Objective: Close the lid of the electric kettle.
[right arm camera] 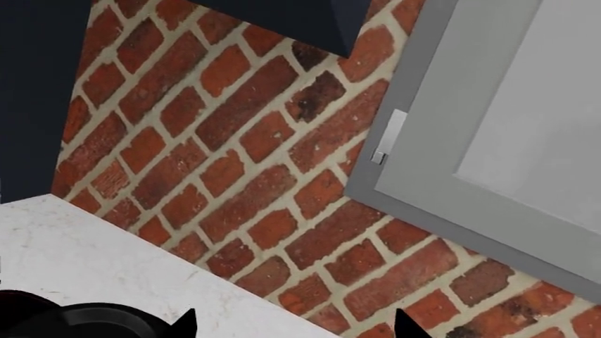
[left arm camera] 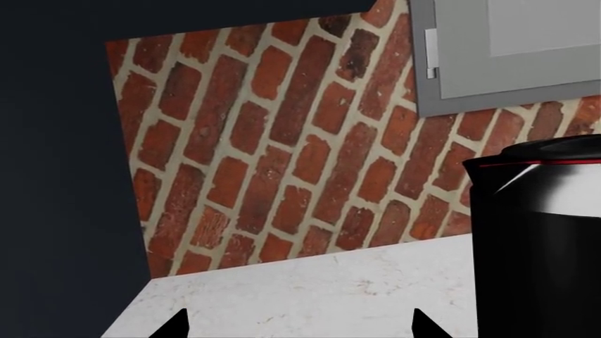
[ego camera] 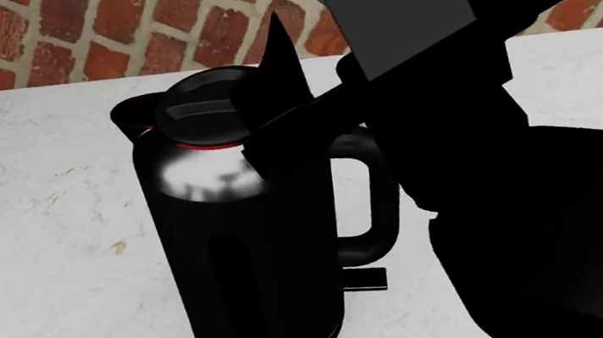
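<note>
Electric kettle (ego camera: pixel 250 260) handle partly hidden

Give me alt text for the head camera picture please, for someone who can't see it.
A tall glossy black electric kettle stands on a white marble counter before a brick wall, its lid down. The right gripper sits at the lid.

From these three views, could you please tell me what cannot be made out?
- Head view: the right claw hides the lid back edge; whether it touches is unclear.
- Left wrist view: the electric kettle is cropped.
- Right wrist view: only fingertips show.
</note>
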Controlling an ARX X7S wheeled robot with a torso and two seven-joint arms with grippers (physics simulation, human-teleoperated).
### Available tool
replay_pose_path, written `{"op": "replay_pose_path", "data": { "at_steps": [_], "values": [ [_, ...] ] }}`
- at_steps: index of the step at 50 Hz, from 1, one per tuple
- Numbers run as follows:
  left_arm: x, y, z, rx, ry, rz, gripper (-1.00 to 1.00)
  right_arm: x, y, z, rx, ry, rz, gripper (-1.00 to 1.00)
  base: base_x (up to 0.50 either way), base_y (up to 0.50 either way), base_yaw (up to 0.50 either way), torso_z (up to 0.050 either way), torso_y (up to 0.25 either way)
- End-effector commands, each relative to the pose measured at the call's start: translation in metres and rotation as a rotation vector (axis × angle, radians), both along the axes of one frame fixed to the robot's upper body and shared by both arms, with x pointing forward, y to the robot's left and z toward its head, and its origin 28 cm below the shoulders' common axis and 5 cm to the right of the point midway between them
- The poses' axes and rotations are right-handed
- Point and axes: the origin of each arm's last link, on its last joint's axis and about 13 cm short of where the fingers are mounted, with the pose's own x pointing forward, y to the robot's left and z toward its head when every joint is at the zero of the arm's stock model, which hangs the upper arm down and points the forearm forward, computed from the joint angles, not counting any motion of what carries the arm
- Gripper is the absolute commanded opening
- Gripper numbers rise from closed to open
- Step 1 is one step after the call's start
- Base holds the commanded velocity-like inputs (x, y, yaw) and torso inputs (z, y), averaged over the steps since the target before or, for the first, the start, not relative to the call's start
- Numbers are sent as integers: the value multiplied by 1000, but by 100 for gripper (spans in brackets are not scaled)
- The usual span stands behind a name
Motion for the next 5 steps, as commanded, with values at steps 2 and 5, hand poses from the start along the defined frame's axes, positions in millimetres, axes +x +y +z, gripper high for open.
{"op": "replay_pose_path", "data": {
  "at_steps": [2,5],
  "values": [
    [-1,0,-1,-3,1,0,100,-42,-8,10,62,-109,-6,100,0,0,0,0,0],
    [-1,-1,-1,-1,1,-2,100,-61,-11,4,83,-123,-2,100,0,0,0,0,0]
  ]
}}
